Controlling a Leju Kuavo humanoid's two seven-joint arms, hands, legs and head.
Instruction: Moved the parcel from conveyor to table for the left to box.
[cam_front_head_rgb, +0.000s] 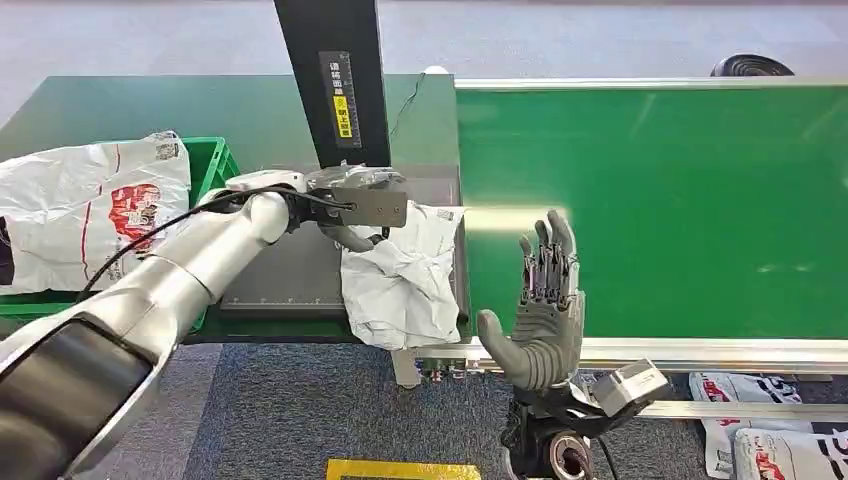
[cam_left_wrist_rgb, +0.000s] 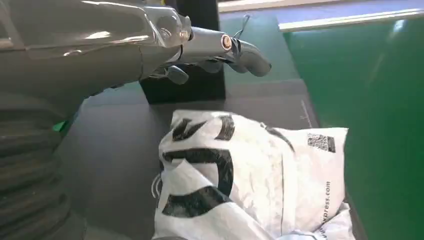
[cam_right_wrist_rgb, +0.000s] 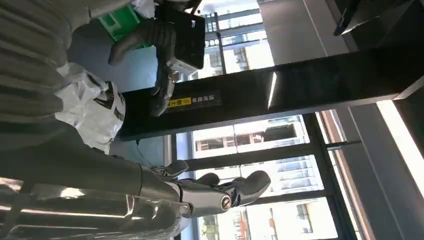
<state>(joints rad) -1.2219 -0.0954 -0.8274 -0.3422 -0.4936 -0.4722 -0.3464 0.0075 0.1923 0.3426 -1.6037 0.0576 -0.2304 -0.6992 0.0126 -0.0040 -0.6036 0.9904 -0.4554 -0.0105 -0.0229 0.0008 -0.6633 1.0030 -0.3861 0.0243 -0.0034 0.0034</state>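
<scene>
The parcel (cam_front_head_rgb: 400, 280), a crumpled white poly mailer, lay at the table's (cam_front_head_rgb: 290, 280) right edge beside the conveyor (cam_front_head_rgb: 680, 200). Judged light, limp, slippery; bunch a fold. Left hand (cam_front_head_rgb: 350, 232) hovered, fingers apart, empty. Right hand (cam_front_head_rgb: 540, 310) spread, upright.

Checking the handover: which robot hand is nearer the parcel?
Left. The left robot hand hovers at the parcel; the right robot hand is raised beside it, apart.

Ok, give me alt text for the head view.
A crumpled white plastic parcel lies on the grey table pad beside the green conveyor belt, with the robot's left hand over its top edge. The right hand is raised open, fingers up, holding nothing.
</scene>
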